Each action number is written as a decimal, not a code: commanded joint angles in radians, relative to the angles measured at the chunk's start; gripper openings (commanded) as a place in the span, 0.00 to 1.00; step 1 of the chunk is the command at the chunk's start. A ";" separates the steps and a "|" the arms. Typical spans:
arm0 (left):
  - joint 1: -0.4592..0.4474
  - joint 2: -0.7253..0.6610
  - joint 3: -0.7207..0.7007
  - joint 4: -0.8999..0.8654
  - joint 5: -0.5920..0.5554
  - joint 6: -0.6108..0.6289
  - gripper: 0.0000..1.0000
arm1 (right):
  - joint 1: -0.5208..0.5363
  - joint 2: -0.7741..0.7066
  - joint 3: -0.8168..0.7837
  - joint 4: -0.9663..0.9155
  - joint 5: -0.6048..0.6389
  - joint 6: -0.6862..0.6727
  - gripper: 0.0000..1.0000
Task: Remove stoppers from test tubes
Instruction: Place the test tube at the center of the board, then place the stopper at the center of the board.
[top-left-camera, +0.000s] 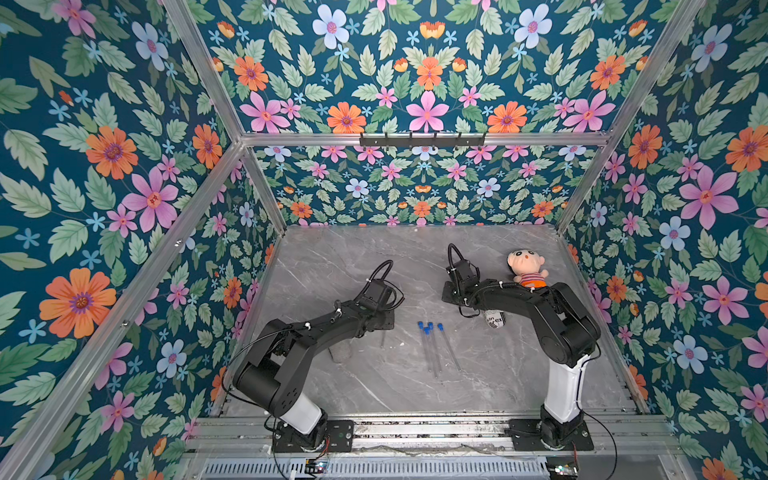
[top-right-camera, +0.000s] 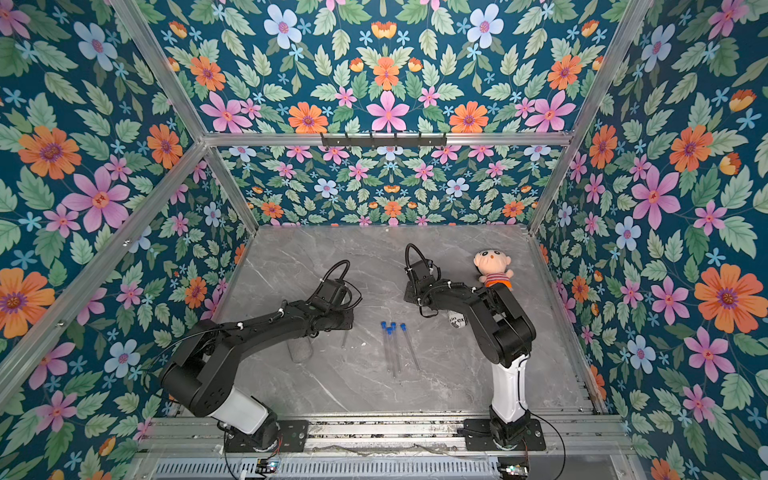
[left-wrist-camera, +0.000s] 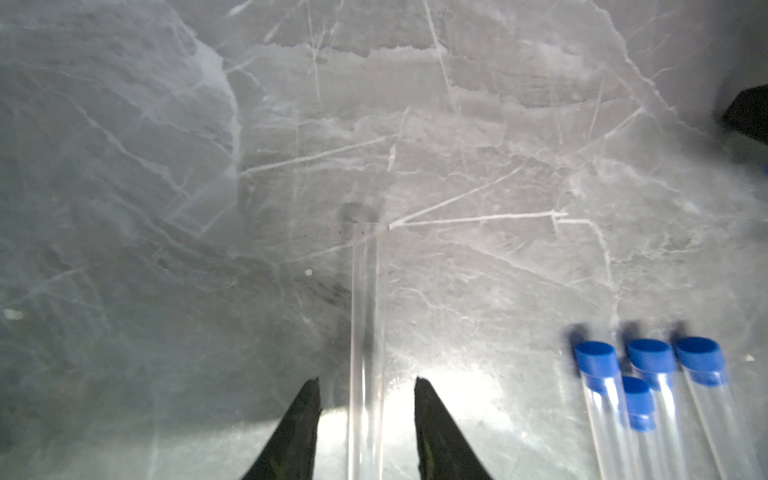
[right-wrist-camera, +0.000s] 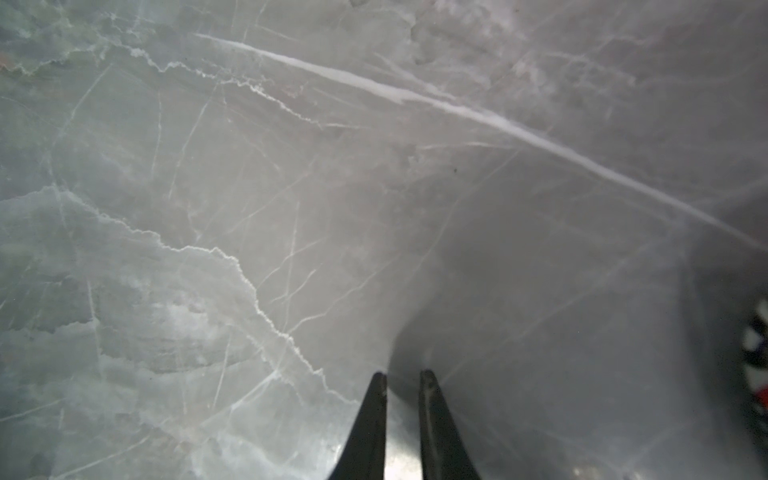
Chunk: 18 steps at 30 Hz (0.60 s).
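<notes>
Clear uncapped tube (left-wrist-camera: 365, 291) lies on the table (left-wrist-camera: 498, 249) between the left fingers (left-wrist-camera: 299, 424), which are parted and not touching it. Right fingers (right-wrist-camera: 370, 415) are nearly shut, seemingly holding a stopper. Best to lift straight clear, then grip a capped tube (left-wrist-camera: 604, 424) just below its blue stopper (left-wrist-camera: 650, 359).

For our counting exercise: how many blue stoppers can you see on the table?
4, clustered on the table at the tubes' far ends: three stoppers in a row, a fourth just nearer the robot. More may be hidden.
</notes>
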 joint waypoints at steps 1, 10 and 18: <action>0.002 -0.029 -0.004 -0.005 -0.004 0.009 0.41 | 0.001 0.002 -0.005 -0.008 0.027 0.005 0.16; 0.000 -0.148 -0.049 0.052 0.005 0.036 0.39 | -0.001 -0.001 -0.015 -0.008 0.029 0.019 0.30; -0.001 -0.187 -0.065 0.066 0.005 0.036 0.39 | -0.001 -0.023 0.011 -0.028 0.035 0.010 0.37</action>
